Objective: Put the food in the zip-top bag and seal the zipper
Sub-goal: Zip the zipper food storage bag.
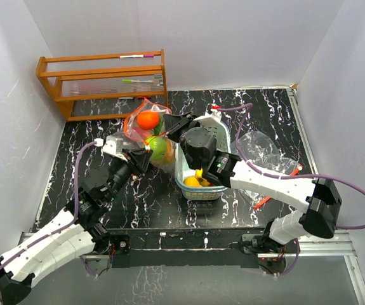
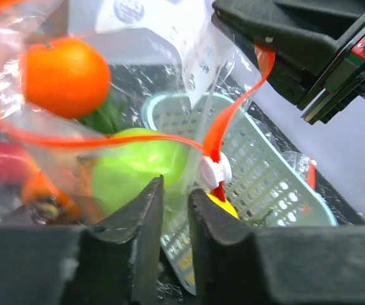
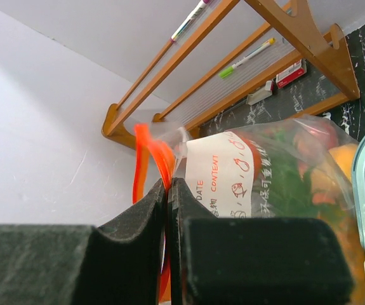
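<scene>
The desk (image 1: 150,204) is black with white marble veining. The zip-top bag (image 2: 169,60) is clear, with an orange-red zipper strip (image 2: 236,105), a white slider (image 2: 214,170) and a white label (image 3: 223,171) lettered in black. The basket (image 2: 265,178) is pale teal, pierced with rows of small holes. Beside the basket show an orange fruit (image 2: 65,76) and a green fruit (image 2: 138,168); in the basket, a yellow fruit (image 1: 192,182). Beyond the basket, the rack (image 1: 99,58) is orange-brown wood.
</scene>
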`<action>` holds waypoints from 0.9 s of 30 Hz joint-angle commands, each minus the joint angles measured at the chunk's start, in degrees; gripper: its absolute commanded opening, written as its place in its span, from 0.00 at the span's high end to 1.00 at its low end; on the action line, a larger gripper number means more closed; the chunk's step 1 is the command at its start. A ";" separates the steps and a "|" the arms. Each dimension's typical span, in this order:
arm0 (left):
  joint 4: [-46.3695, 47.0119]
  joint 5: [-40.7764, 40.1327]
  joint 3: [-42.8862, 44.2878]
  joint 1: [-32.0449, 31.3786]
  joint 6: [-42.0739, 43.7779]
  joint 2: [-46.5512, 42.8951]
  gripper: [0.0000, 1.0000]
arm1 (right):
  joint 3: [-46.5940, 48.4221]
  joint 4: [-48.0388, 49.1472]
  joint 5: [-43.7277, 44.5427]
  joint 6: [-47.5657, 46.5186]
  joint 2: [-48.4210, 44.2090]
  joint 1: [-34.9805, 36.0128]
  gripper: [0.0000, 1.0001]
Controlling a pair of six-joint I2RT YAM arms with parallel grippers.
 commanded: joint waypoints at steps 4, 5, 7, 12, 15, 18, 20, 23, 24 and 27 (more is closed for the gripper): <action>2.71 -4.27 0.04 0.00 2.15 -4.10 0.74 | 2.88 3.93 1.63 -0.12 -0.68 -0.20 0.92; 2.62 -4.62 -0.36 0.01 2.51 -4.95 0.72 | 2.65 3.88 1.67 -0.12 -0.76 -0.20 0.92; 3.21 -5.50 -1.68 -0.01 3.07 -6.96 0.68 | 2.10 3.78 1.83 -0.01 -1.10 -0.27 0.92; 6.99 -7.39 -4.97 -0.01 4.44 -9.27 0.51 | 1.09 3.74 1.57 0.66 -1.79 -0.37 0.92; 9.71 -7.75 -5.66 0.03 4.97 -8.49 0.44 | 0.93 3.51 1.11 0.83 -1.84 -0.42 0.92; 11.96 -6.98 -5.82 -0.01 4.72 -6.81 0.41 | 0.94 3.55 0.84 0.94 -1.78 -0.37 0.92; 13.79 -6.30 -6.17 -0.01 4.15 -5.98 0.40 | 1.22 3.43 0.56 0.93 -1.46 -0.37 0.92; 17.98 -5.21 -7.33 -0.01 3.78 -5.39 0.36 | 1.69 3.17 -0.12 0.85 -0.99 -0.38 0.92; 19.27 -4.83 -7.46 -0.01 3.82 -5.21 0.36 | 1.77 3.15 -0.23 0.85 -0.92 -0.38 0.92; 21.53 -4.04 -7.25 -0.03 4.56 -4.48 0.37 | 1.57 3.06 -0.44 0.85 -0.79 -0.42 0.92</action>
